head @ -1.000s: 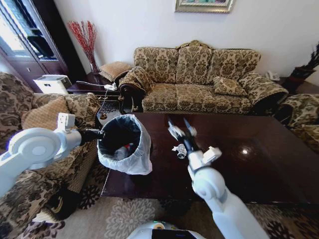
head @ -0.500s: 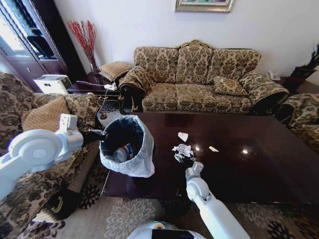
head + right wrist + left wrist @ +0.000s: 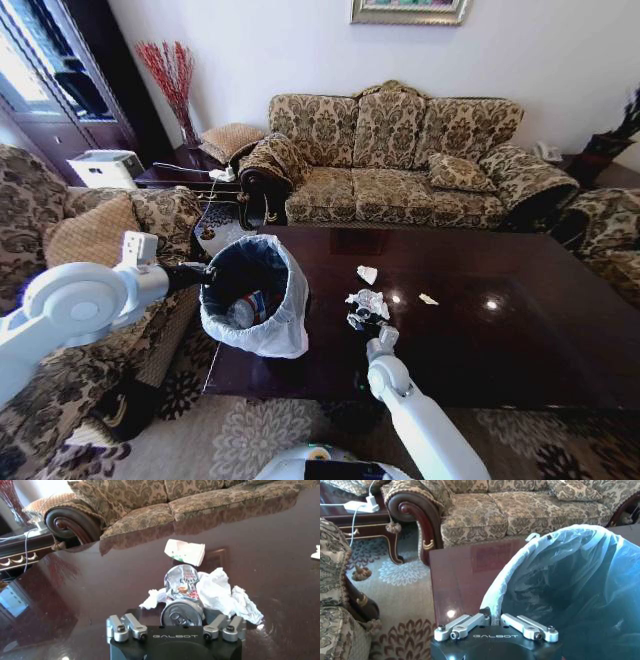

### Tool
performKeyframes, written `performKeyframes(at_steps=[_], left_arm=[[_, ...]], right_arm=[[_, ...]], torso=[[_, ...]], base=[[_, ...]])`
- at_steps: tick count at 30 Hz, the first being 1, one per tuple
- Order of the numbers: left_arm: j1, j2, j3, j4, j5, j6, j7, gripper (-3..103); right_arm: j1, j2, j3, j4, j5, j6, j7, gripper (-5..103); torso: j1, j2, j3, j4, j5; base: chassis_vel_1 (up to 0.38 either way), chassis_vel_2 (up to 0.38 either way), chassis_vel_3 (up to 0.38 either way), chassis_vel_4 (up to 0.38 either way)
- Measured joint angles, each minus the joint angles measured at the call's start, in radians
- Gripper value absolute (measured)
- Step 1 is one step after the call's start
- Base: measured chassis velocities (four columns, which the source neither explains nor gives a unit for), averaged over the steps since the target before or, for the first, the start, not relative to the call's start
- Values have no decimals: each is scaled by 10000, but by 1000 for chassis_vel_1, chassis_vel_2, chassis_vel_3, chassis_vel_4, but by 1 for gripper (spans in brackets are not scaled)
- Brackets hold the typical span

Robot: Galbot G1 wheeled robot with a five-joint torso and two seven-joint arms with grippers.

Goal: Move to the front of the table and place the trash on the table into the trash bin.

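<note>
On the dark glossy table (image 3: pixel 480 340), the trash is a pile of crumpled white paper (image 3: pixel 368 300) (image 3: pixel 222 592) with a crushed silver can (image 3: pixel 182 581) in it. My right gripper (image 3: pixel 357 321) (image 3: pixel 182 624) is low at the pile's near side, open, with the can lying between its jaws. Two more white scraps (image 3: pixel 367 273) (image 3: pixel 428 299) lie farther back on the table. My left gripper (image 3: pixel 205 272) (image 3: pixel 491 615) is shut on the bag-lined rim of the trash bin (image 3: pixel 255 325) (image 3: pixel 560 592) at the table's left end. A clear bottle (image 3: pixel 245 308) lies inside the bin.
A patterned sofa (image 3: pixel 400 160) stands behind the table, and armchairs (image 3: pixel 90 230) flank it on the left and far right. A dark side table (image 3: pixel 180 170) with a cable sits at the back left. Patterned carpet (image 3: pixel 250 430) lies before the table.
My right gripper has come down from above the table and drawn back to the paper pile, now straddling the can. The left gripper keeps its hold on the bin, which barely shifted.
</note>
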Motion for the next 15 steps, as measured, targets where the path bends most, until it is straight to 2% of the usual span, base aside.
performKeyframes(at_steps=[2, 3, 4, 7, 8, 10, 15], left_arm=[[0, 0, 0, 2, 0, 0, 5, 0], [-2, 0, 0, 9, -1, 0, 13, 0], [-3, -3, -1, 17, 0, 0, 15, 0], [-3, -14, 2, 51, 3, 0, 22, 0], [-3, -14, 2, 51, 3, 0, 22, 0], [-3, -14, 2, 63, 11, -2, 30, 0], [0, 19, 2, 78, 11, -6, 36, 0]], right_arm=[[26, 4, -8, -41, 20, -7, -3, 80], [48, 6, -15, -79, 37, -15, -7, 70], [57, 6, -17, -97, 52, -24, -12, 70], [65, -29, -24, -159, 199, -53, -24, 53], [65, -29, -24, -159, 199, -53, -24, 53], [67, -45, -14, -208, 263, -34, -28, 46], [-104, -192, 70, -51, 347, 34, -27, 45]], torso=[[0, 0, 0, -1, 0], [0, 0, 0, -1, 1], [0, 0, 0, -1, 1], [0, 0, 0, -1, -3], [0, 0, 0, -1, -3], [-1, 0, -1, 0, -2], [-2, 0, -1, -1, -1]], base=[[0, 0, 0, 0], [0, 0, 0, 0], [0, 0, 0, 0], [0, 0, 0, 0], [0, 0, 0, 0], [0, 0, 0, 0], [0, 0, 0, 0]])
